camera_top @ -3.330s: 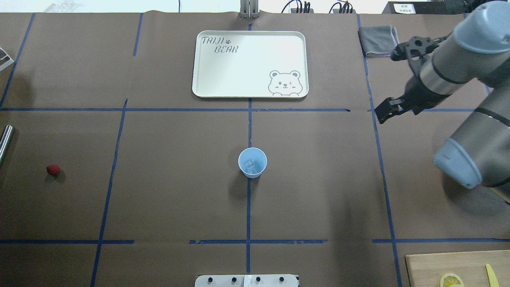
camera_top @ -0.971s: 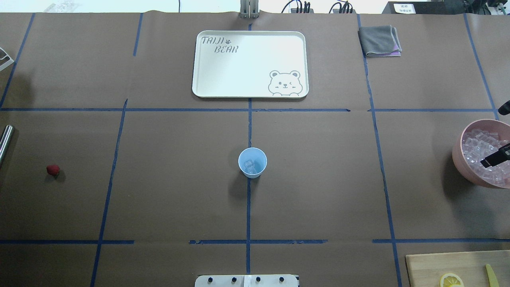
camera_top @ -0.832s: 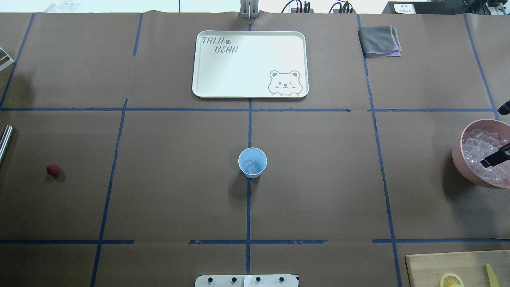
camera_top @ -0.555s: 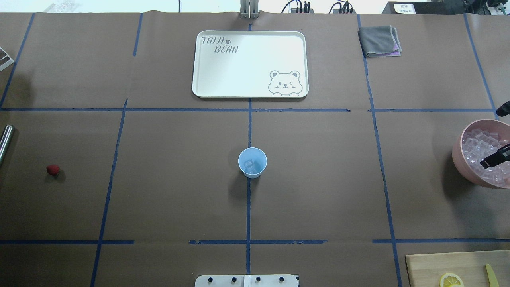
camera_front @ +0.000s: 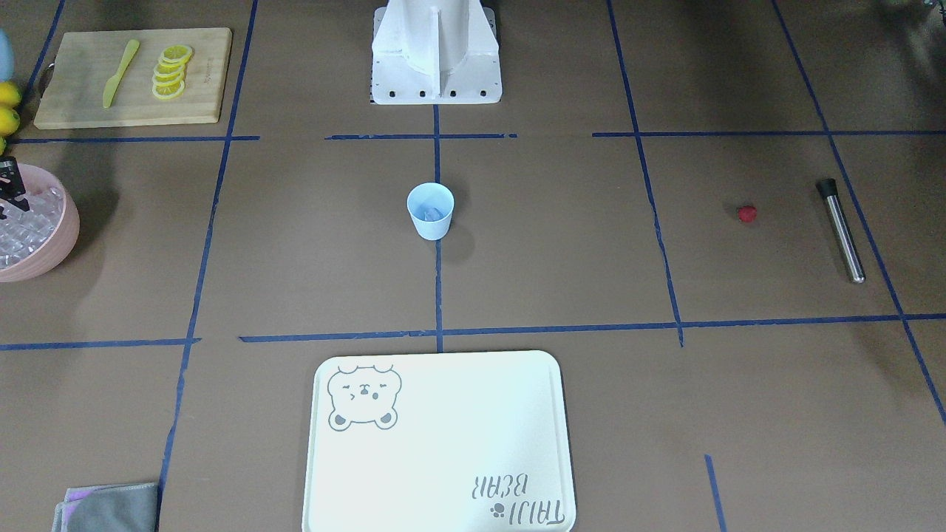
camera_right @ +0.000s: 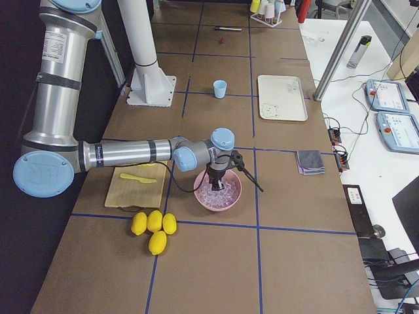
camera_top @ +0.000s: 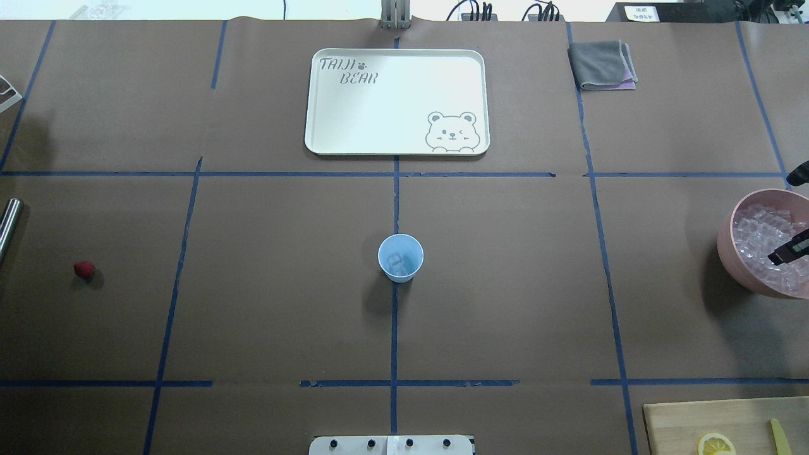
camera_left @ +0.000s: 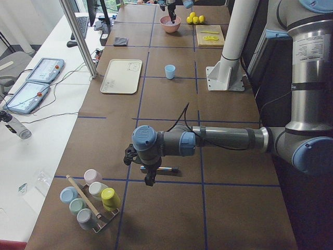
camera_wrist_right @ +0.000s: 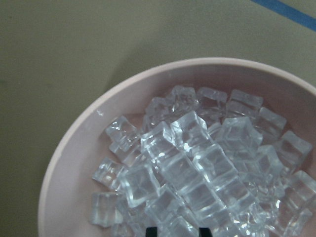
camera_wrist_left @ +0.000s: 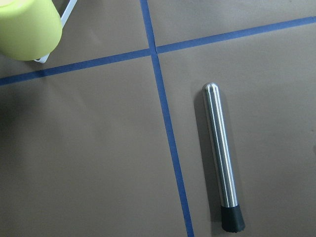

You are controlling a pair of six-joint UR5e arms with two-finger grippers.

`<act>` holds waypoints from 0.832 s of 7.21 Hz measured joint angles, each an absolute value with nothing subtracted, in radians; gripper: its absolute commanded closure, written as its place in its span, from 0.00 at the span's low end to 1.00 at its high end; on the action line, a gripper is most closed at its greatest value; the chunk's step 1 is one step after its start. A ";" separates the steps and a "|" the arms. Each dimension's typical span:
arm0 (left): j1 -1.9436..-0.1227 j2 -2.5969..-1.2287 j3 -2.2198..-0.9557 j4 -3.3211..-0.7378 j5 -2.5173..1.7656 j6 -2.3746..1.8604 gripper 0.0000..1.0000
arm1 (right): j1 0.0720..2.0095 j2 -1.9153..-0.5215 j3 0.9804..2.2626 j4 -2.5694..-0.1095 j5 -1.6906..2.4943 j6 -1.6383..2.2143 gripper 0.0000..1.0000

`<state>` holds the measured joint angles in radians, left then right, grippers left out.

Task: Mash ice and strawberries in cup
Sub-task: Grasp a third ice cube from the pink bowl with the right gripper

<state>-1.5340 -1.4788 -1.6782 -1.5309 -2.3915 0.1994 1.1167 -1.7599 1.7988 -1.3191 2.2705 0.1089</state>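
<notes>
The pale blue cup stands upright at the table's middle with ice in its bottom. A red strawberry lies far to the left, beside a steel muddler. A pink bowl at the right edge holds several ice cubes. My right gripper is down in that bowl, its fingertips close together on one cube. The left gripper hovers over the muddler; it is wide open.
A white bear tray lies beyond the cup and a grey cloth sits at the far right. Near right is a cutting board with lemon slices, a yellow knife, and whole lemons. A rack of cups stands by the left arm.
The right arm swung from above the cloth area out to the pink bowl. In the last half second its visible finger shifted slightly inward over the ice. Cup and strawberry stayed put.
</notes>
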 measured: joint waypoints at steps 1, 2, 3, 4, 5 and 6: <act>-1.534 -1.479 -1.678 -1.531 -2.391 0.199 0.00 | 1.121 -1.759 1.805 -1.320 2.272 0.109 0.96; -1.534 -1.479 -1.678 -1.531 -2.391 0.199 0.00 | 1.141 -1.759 1.815 -1.321 2.274 0.110 0.96; -1.534 -1.479 -1.678 -1.531 -2.391 0.199 0.00 | 1.177 -1.758 1.827 -1.323 2.276 0.115 0.99; -1.534 -1.479 -1.678 -1.531 -2.391 0.199 0.00 | 1.209 -1.754 1.841 -1.325 2.279 0.149 1.00; -1.533 -1.479 -1.678 -1.531 -2.391 0.199 0.00 | 1.224 -1.736 1.859 -1.327 2.280 0.229 1.00; -1.533 -1.479 -1.679 -1.531 -2.391 0.199 0.00 | 1.228 -1.702 1.871 -1.329 2.282 0.321 1.00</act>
